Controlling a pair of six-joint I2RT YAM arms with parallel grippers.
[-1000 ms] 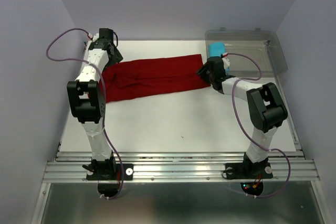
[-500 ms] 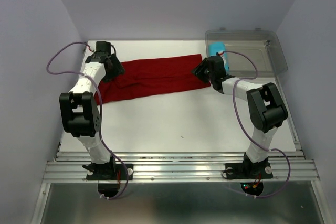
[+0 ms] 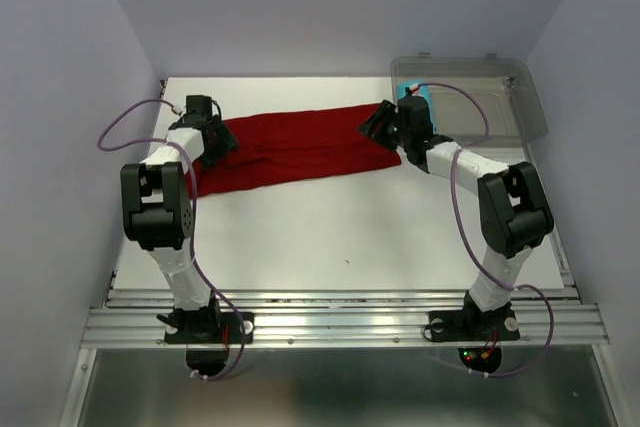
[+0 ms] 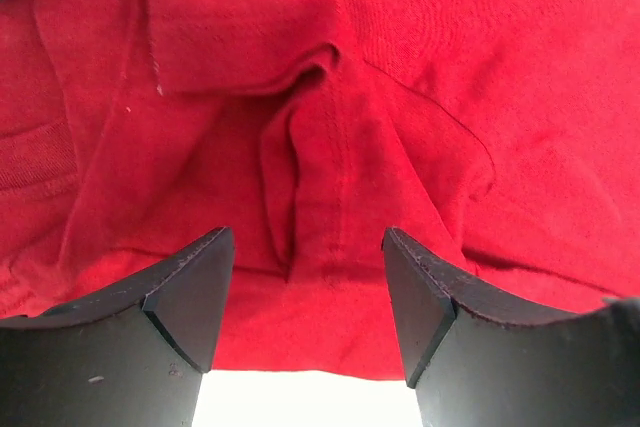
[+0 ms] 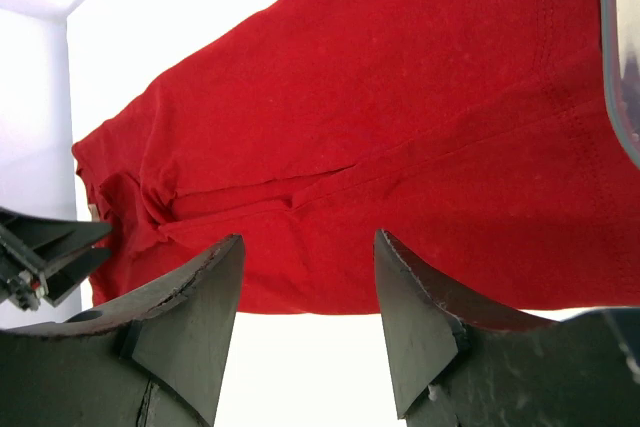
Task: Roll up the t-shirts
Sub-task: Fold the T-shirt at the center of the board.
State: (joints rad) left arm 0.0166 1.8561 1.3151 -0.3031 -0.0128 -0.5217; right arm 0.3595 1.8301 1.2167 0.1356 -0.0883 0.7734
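Observation:
The dark red t-shirt (image 3: 300,142) lies folded into a long strip across the far half of the white table. My left gripper (image 3: 214,137) is open and low over the shirt's left end. In the left wrist view (image 4: 305,292) its fingers straddle the creased red cloth (image 4: 400,97) near its edge. My right gripper (image 3: 376,125) is open over the shirt's right end, and the right wrist view (image 5: 308,292) shows red cloth (image 5: 400,97) just beyond the fingers. The light cyan rolled t-shirt (image 3: 413,93) peeks out behind my right wrist, inside the bin.
A clear plastic bin (image 3: 500,97) stands at the back right corner; its rim shows in the right wrist view (image 5: 620,57). Bare white table (image 3: 350,237) lies in front of the shirt. Grey walls close off the left, right and back.
My left gripper has come down and slid right onto the shirt's left end. My right gripper has swung left and toward the back over the shirt's right end. The shirt has hardly moved.

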